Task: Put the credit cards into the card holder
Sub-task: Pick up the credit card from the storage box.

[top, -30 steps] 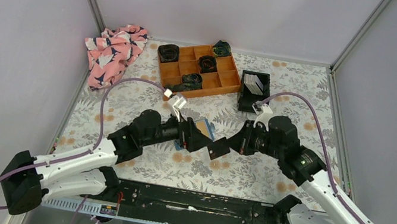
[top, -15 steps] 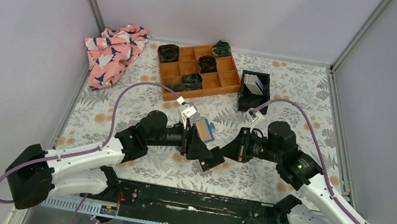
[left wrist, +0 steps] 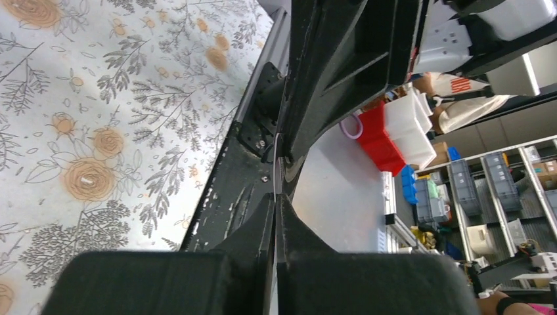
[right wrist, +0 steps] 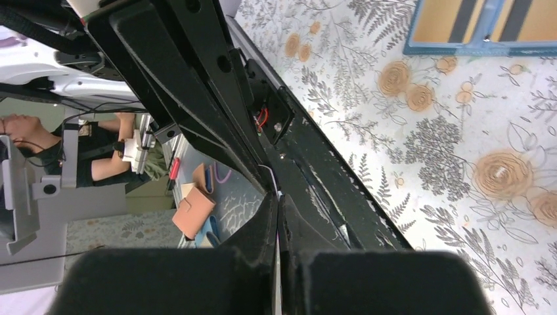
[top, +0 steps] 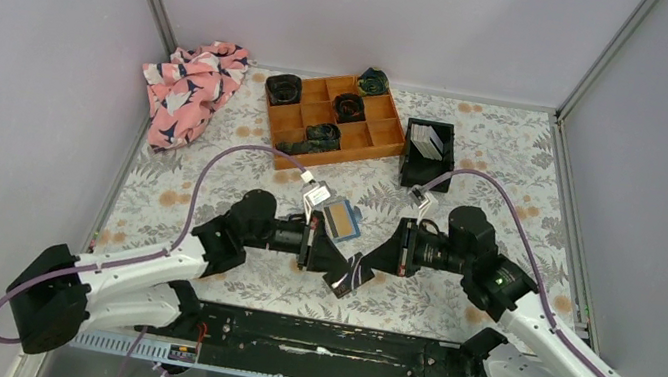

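- Counter [top: 519, 147]: white, with grey ferns and tan flowers.
- Card holder [top: 341, 218], centre: teal rim, tan pockets, dark stripes.
- Tray [top: 381, 133]: orange.
- Bin [top: 426, 173]: black; cards [top: 427, 139] pale grey.
- Cloth [top: 189, 90], upper left: pink, navy-and-white print.
- Cables [top: 198, 189]: purple.
- Card [left wrist: 276, 161], centre: thin white edge.

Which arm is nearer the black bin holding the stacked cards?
Right. The right arm lies just on the near side of the black bin, almost straight towards the robot from it. The left arm is farther off, nearer the robot and well to the bin's left.
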